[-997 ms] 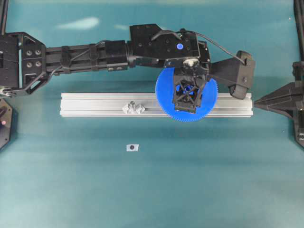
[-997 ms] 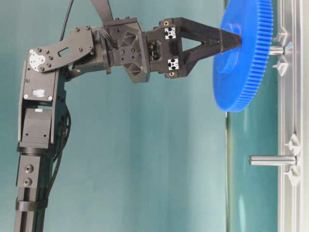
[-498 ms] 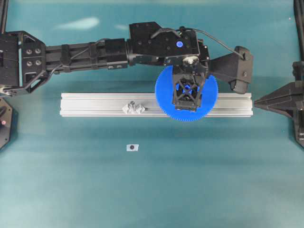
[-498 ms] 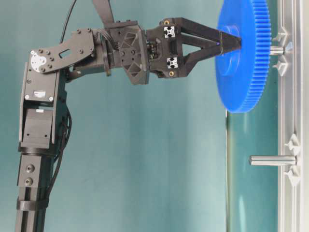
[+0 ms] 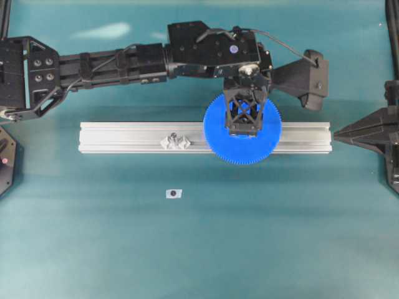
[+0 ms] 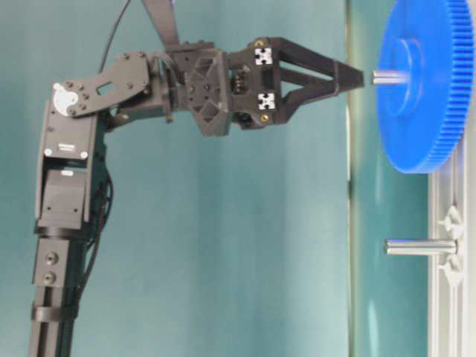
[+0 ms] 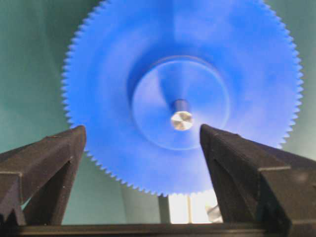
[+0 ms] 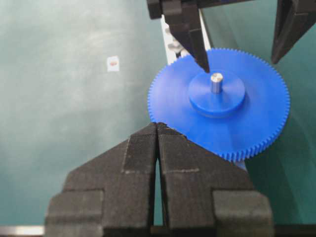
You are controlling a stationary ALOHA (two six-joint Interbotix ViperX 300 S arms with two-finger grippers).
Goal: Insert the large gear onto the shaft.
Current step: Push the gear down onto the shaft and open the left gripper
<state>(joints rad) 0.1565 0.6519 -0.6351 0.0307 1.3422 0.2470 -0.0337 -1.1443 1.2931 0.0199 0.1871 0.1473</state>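
Note:
The large gear (image 5: 243,149), a bright-blue toothed disc, sits on the shaft over the aluminium rail (image 5: 124,137). The shaft's silvery tip (image 8: 216,81) pokes up through the gear's raised hub. It also shows in the table-level view (image 6: 387,76) and the left wrist view (image 7: 181,120). My left gripper (image 5: 243,129) is open and empty just above the hub, its fingertips (image 6: 357,76) clear of the gear (image 6: 424,85). My right gripper (image 8: 157,126) is shut and empty, resting off the rail's right end (image 5: 340,134).
A second clear diamond mount with a peg (image 5: 176,141) stands further left on the rail; the peg also shows in the table-level view (image 6: 420,247). A small white tag (image 5: 173,194) lies on the teal table in front of the rail.
The gear has slid down the shaft to the rail. My left gripper has opened, let go of the gear and drawn back a little. The right arm has not moved.

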